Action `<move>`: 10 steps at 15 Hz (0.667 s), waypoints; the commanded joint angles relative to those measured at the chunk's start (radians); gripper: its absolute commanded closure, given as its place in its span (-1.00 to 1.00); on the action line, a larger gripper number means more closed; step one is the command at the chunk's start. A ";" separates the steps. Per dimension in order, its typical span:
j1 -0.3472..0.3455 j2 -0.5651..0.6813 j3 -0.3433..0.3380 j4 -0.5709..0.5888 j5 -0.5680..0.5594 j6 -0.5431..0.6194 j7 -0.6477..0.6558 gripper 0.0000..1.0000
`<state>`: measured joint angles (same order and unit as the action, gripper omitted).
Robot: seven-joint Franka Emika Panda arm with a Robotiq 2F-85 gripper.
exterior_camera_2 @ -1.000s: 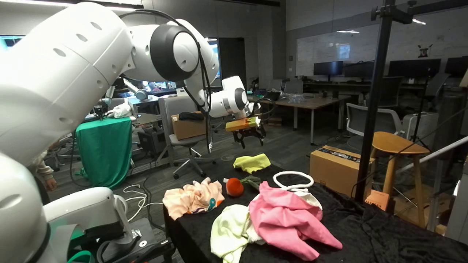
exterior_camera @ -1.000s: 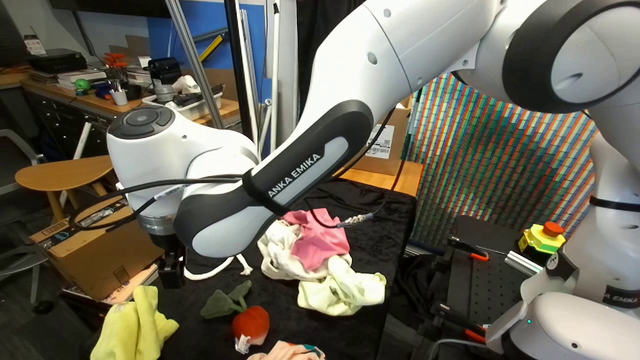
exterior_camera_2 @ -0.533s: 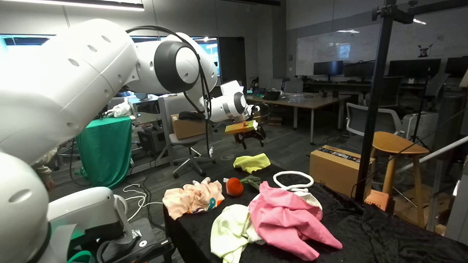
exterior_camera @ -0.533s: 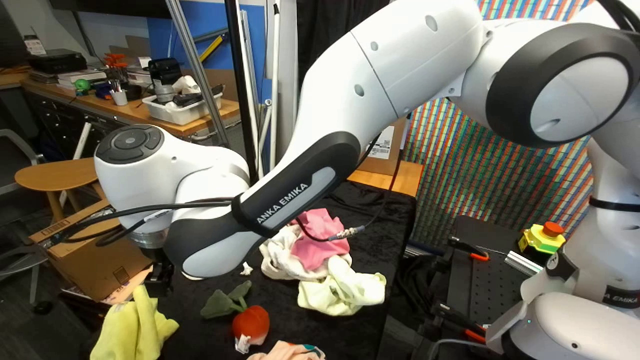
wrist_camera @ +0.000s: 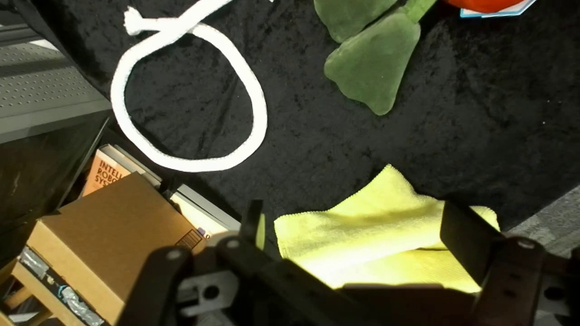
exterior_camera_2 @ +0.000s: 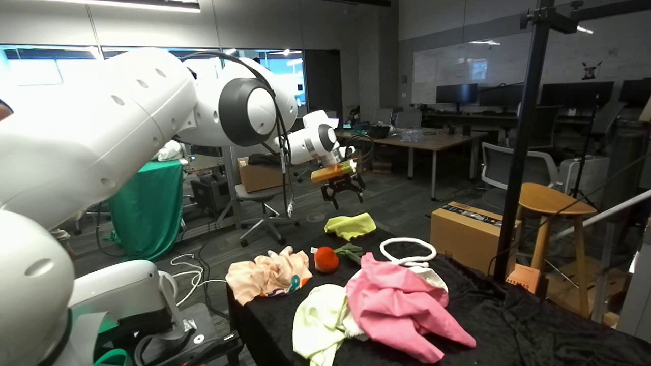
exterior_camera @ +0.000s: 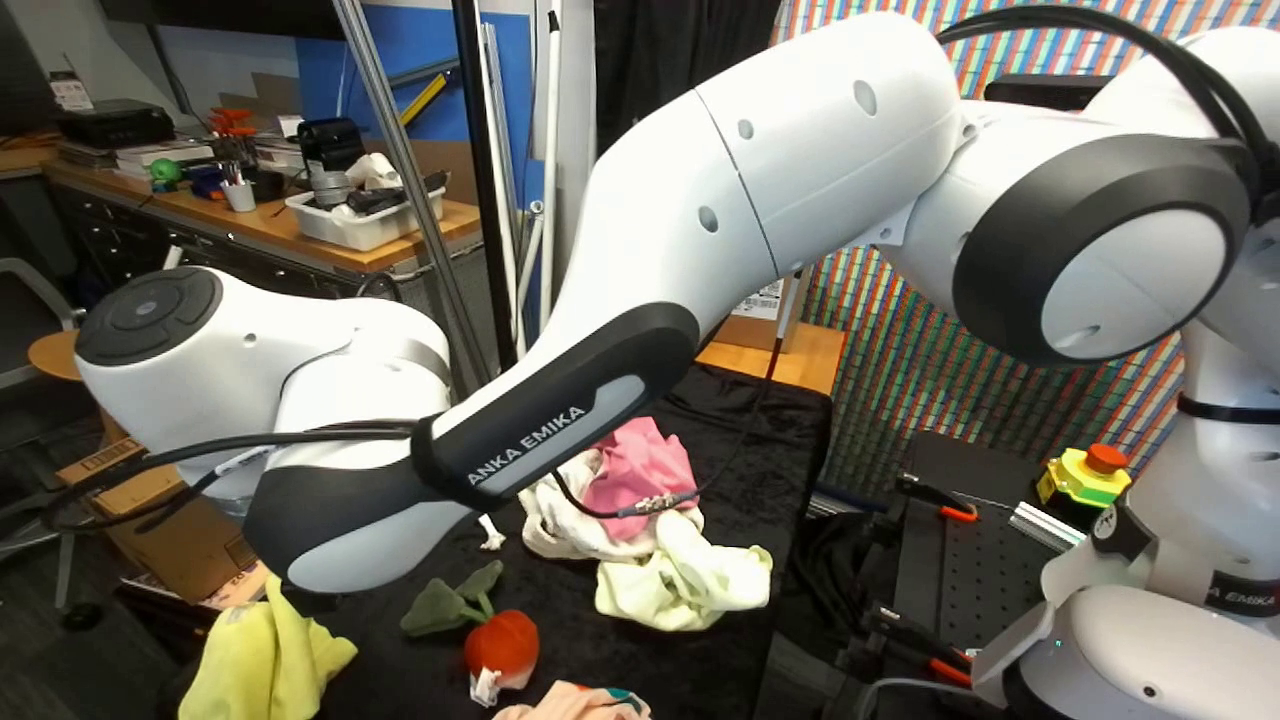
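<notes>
Hovering above the far yellow cloth (wrist_camera: 376,235), the empty gripper (exterior_camera_2: 348,204) had fingers spread. Centring on its raised fold seemed wisest.

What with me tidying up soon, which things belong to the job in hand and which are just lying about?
Likely in the job:
pincer, standing open
yellow cloth, nearest to it, not gripped

Apparently just lying about:
white rope
red toy with green leaves
pink cloth
peach cloth
pale yellow-green cloth
cardboard box
orange book
stool
</notes>
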<state>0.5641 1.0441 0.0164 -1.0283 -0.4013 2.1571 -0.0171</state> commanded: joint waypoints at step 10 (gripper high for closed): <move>0.081 0.260 -0.079 0.442 -0.031 -0.124 0.033 -1.00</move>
<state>0.6291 1.1987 -0.0343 -0.7598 -0.4292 2.0853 -0.0261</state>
